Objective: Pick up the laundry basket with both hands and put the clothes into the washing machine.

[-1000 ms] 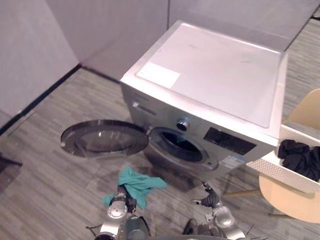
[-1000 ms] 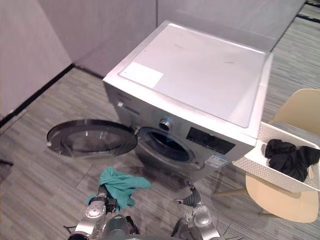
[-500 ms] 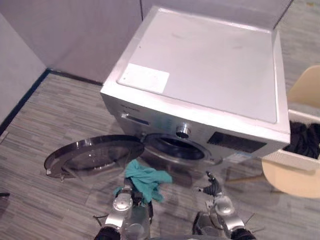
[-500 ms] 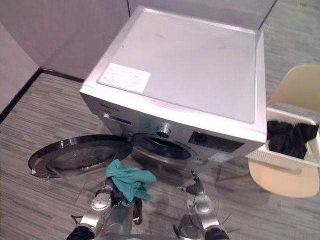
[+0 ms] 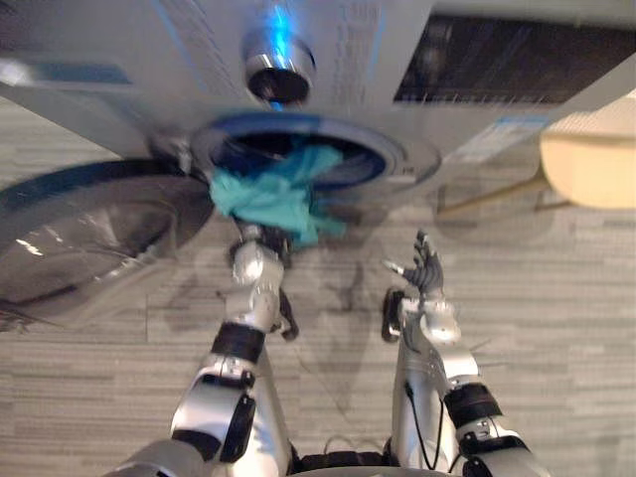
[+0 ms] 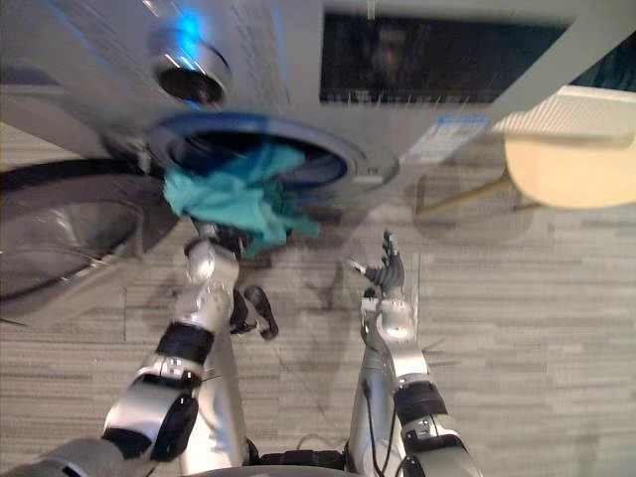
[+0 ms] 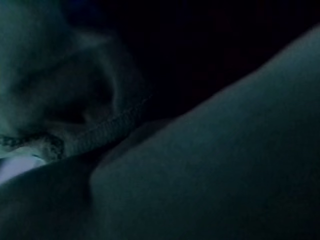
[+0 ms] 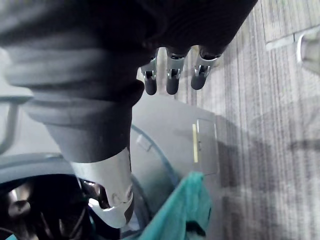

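A teal cloth (image 5: 273,194) hangs bunched at the lower left rim of the washing machine's round drum opening (image 5: 368,159), partly inside it. My left hand (image 5: 260,241) is under the cloth and shut on it; the cloth covers its fingers. In the left wrist view, dark folds of cloth (image 7: 75,115) lie right against the camera. My right hand (image 5: 425,268) is open and holds nothing, raised in front of the machine below the right side of the opening. Its straight fingers (image 8: 172,75) point at the floor, and the teal cloth (image 8: 185,210) shows past them.
The machine's glass door (image 5: 79,234) stands open to the left, low over the grey plank floor. A silver dial (image 5: 278,65) sits above the opening. To the right a beige chair (image 5: 586,164) carries the white laundry basket (image 6: 566,99).
The camera has dropped close to the machine's front. My left hand has moved the teal cloth from in front of the door forward and down to the drum opening. The right hand stays open.
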Available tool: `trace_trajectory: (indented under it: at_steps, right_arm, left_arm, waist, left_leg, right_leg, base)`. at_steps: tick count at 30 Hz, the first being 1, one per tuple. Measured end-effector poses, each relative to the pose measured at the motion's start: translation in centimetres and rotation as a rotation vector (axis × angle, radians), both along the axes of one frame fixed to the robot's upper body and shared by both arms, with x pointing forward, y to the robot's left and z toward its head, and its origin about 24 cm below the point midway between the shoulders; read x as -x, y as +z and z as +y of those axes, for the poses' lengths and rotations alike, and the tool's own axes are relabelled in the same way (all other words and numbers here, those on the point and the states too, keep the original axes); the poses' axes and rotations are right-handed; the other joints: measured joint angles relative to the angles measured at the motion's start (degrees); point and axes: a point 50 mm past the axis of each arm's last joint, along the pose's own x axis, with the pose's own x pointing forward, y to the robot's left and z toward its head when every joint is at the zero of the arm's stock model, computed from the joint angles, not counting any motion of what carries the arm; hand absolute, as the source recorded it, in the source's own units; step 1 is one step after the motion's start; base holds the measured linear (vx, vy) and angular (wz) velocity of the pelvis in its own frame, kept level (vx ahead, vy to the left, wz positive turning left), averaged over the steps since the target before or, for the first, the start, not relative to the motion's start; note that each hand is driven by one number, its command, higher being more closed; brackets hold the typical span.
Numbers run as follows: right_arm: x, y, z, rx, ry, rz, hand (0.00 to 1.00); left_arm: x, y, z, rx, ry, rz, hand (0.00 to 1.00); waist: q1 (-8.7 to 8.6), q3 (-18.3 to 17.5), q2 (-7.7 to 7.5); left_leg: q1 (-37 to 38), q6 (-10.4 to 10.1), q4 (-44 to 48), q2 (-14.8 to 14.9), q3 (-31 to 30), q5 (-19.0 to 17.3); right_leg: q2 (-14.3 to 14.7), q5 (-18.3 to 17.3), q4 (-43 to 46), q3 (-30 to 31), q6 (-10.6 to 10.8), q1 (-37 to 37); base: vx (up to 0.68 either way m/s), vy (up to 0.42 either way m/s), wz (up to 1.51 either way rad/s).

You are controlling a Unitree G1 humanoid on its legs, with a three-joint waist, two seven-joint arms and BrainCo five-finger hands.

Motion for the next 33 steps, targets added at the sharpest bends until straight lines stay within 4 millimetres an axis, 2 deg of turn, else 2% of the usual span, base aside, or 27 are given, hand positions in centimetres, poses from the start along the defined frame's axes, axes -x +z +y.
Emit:
trace_trajectory:
  at_steps: [1, 2, 4, 6, 10, 12, 14, 15, 17, 20, 25, 26, 28, 31, 33]
  right_arm:
    - [0.1, 0.6, 0.2, -0.014, -0.001, -0.028, 0.0]
    - [0.3, 1.6, 0.4, -0.039, 0.003, -0.072, 0.0]
    - [0.5, 2.3, 0.5, -0.064, 0.001, -0.11, 0.0]
    - [1.2, 3.3, 0.3, -0.107, -0.012, -0.179, 0.0]
    - [1.6, 5.1, -0.1, -0.123, -0.024, -0.278, 0.0]
    - [1.7, 5.4, -0.1, -0.124, -0.015, -0.294, 0.0]
    - [1.8, 5.9, 0.0, -0.131, -0.007, -0.321, 0.0]
    - [1.8, 5.9, -0.1, -0.132, -0.009, -0.325, 0.0]
    - [2.0, 6.4, -0.4, -0.133, -0.008, -0.35, 0.0]
    - [2.0, 6.6, -0.2, -0.131, 0.013, -0.361, 0.0]
    - [2.3, 7.1, -0.3, -0.127, 0.024, -0.387, 0.0]
    - [2.5, 7.1, -0.4, -0.124, 0.026, -0.39, 0.0]
    - [2.6, 7.1, -0.5, -0.124, 0.024, -0.397, 0.0]
    - [2.9, 7.2, -1.0, -0.124, 0.007, -0.417, 0.0]
    - [3.0, 7.3, -1.2, -0.123, -0.004, -0.424, 0.0]
  left_arm:
    - [-0.3, 1.7, 0.3, 0.006, 0.005, -0.044, 1.0]
    - [-0.7, 5.5, 1.3, 0.034, 0.029, -0.138, 1.0]
    - [-0.7, 9.1, 1.9, 0.041, 0.043, -0.227, 1.0]
    - [-0.1, 13.8, 2.0, 0.057, 0.042, -0.344, 1.0]
    - [1.7, 20.6, 1.6, 0.132, 0.006, -0.521, 1.0]
    - [2.3, 22.2, 1.7, 0.159, -0.008, -0.563, 1.0]
    - [3.9, 25.5, 1.5, 0.212, -0.049, -0.666, 1.0]
    - [4.3, 26.3, 1.4, 0.225, -0.059, -0.688, 1.0]
    - [6.2, 29.0, 0.9, 0.277, -0.102, -0.786, 1.0]
    - [8.3, 31.4, 0.6, 0.324, -0.133, -0.891, 1.0]
    - [9.2, 32.2, 0.4, 0.343, -0.128, -0.937, 1.0]
    - [9.4, 32.4, 0.5, 0.352, -0.126, -0.956, 0.0]
    - [9.5, 32.4, 0.6, 0.355, -0.12, -0.961, 0.0]
    - [8.4, 32.0, 0.4, 0.228, -0.044, -0.91, 0.0]
    - [7.1, 31.0, -0.3, -0.029, 0.087, -0.841, 0.0]
  waist:
    - [-0.09, 0.05, -0.08]
    - [-0.45, 0.54, -0.77]
    - [-1.12, 0.62, -0.78]
    - [-1.82, 0.88, -1.07]
    - [-1.89, 1.08, -1.43]
    - [-2.0, 1.14, -1.56]
    - [-2.29, 1.47, -2.24]
    - [-2.36, 1.47, -2.24]
    - [-2.59, 1.49, -2.28]
    - [-2.94, 1.81, -2.95]
    - [-3.0, 1.81, -2.95]
    - [-2.93, 1.81, -2.95]
    - [-2.93, 1.82, -2.95]
    - [-2.83, 1.82, -2.95]
    - [-2.74, 1.82, -2.95]
  left_leg:
    - [-2.19, 0.05, 1.18, 0.31, -0.46, -0.03]
    - [-5.66, 0.2, 3.47, 1.03, -0.79, -0.04]
    - [-9.35, 0.56, 5.57, 1.1, -2.1, 0.08]
    - [-13.55, 0.63, 7.93, 1.1, -3.31, 0.03]
    - [-19.53, 0.66, 10.34, 1.33, -4.64, 0.05]
    - [-20.69, 0.68, 10.88, 1.55, -4.98, 0.05]
    - [-22.65, 0.7, 11.36, 1.61, -5.6, 0.06]
    - [-23.22, 0.7, 11.53, 1.61, -5.92, 0.06]
    - [-24.96, 0.74, 11.89, 1.24, -6.34, 0.08]
    - [-25.62, 0.75, 11.91, 1.12, -6.54, 0.09]
    - [-27.77, 0.75, 12.3, 1.07, -7.36, 0.09]
    - [-28.62, 0.75, 12.65, 1.02, -7.85, 0.09]
    - [-29.52, 0.75, 13.02, 0.82, -8.47, 0.09]
    - [-30.14, 0.89, 13.28, 0.03, -8.41, 0.17]
    - [-30.32, 1.22, 13.28, -0.32, -8.32, 0.35]
  right_leg:
    - [0.32, -0.02, 1.28, 0.21, -0.01, -2.21]
    - [0.44, -0.23, 3.83, 0.83, 0.06, -6.01]
    - [0.6, -0.67, 5.93, 0.65, 0.13, -8.98]
    - [0.54, -1.26, 8.61, 0.54, -0.09, -12.65]
    - [1.15, -1.42, 10.94, 0.36, -0.3, -17.85]
    - [1.36, -1.41, 11.17, 0.25, -0.29, -18.8]
    - [1.39, -1.4, 11.47, -0.22, -0.29, -20.16]
    - [1.38, -1.41, 11.54, -0.47, -0.3, -20.47]
    - [1.17, -1.41, 11.85, -0.71, -0.3, -21.8]
    - [1.11, -1.42, 11.8, -0.89, -0.3, -22.3]
    - [1.08, -1.42, 11.82, -1.66, -0.31, -23.57]
    - [1.03, -1.44, 11.97, -2.07, -0.33, -23.96]
    - [0.79, -1.55, 12.21, -2.55, -0.36, -24.18]
    - [0.02, -2.0, 12.99, -2.37, -0.1, -24.75]
    - [-0.53, -2.24, 13.27, -2.38, -0.02, -24.84]
  base:
    - [-0.1, -0.095, -0.21]
    - [-0.07, -0.078, -0.14]
    - [-0.05, -0.065, -0.02]
    - [-0.03, -0.077, 0.07]
    - [-0.03, -0.059, -0.01]
    - [-0.01, -0.018, -0.08]
    - [0.0, -0.012, -0.02]
    - [0.0, 0.0, 0.0]
    - [0.0, 0.0, 0.0]
    - [0.0, 0.0, 0.0]
    - [0.0, -0.008, -0.01]
    - [0.01, -0.014, -0.03]
    - [0.01, -0.011, 0.06]
    - [0.01, -0.024, 0.14]
    - [0.01, -0.026, 0.11]
